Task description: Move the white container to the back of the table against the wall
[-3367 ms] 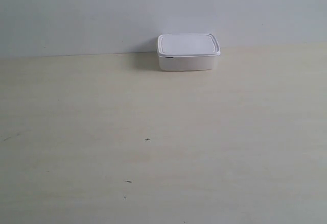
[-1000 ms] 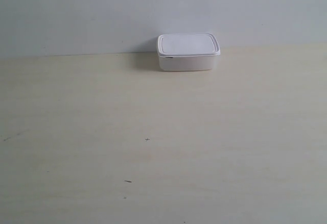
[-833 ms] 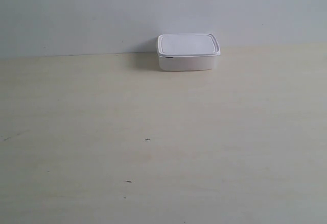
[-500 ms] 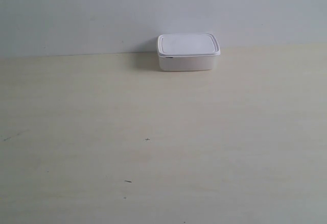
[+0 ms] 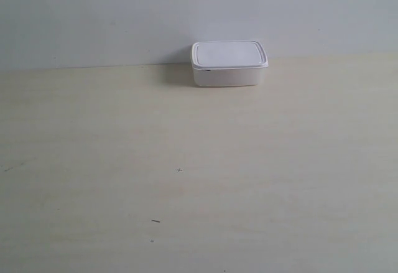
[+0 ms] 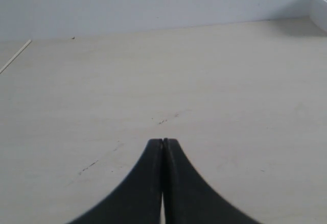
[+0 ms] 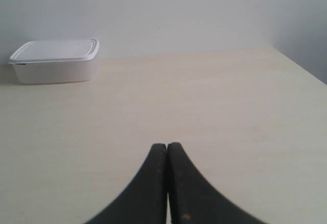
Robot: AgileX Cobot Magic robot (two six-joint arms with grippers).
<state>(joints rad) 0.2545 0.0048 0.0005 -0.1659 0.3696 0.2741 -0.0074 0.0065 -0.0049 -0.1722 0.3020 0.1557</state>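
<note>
The white container [image 5: 229, 63], lid on, stands at the back of the cream table [image 5: 199, 173], right by the pale wall [image 5: 124, 12]. The right wrist view shows the white container [image 7: 55, 60] far ahead of my right gripper [image 7: 167, 145], whose black fingers are pressed together with nothing held. In the left wrist view only a corner of the white container [image 6: 322, 9] shows at the frame's edge, far from my left gripper [image 6: 163, 141], which is shut and empty. No arm appears in the exterior view.
A few tiny dark specks [image 5: 155, 221] mark the table's front part. The right wrist view shows a table edge [image 7: 299, 68] beside a second wall. A table edge [image 6: 15, 55] also shows in the left wrist view.
</note>
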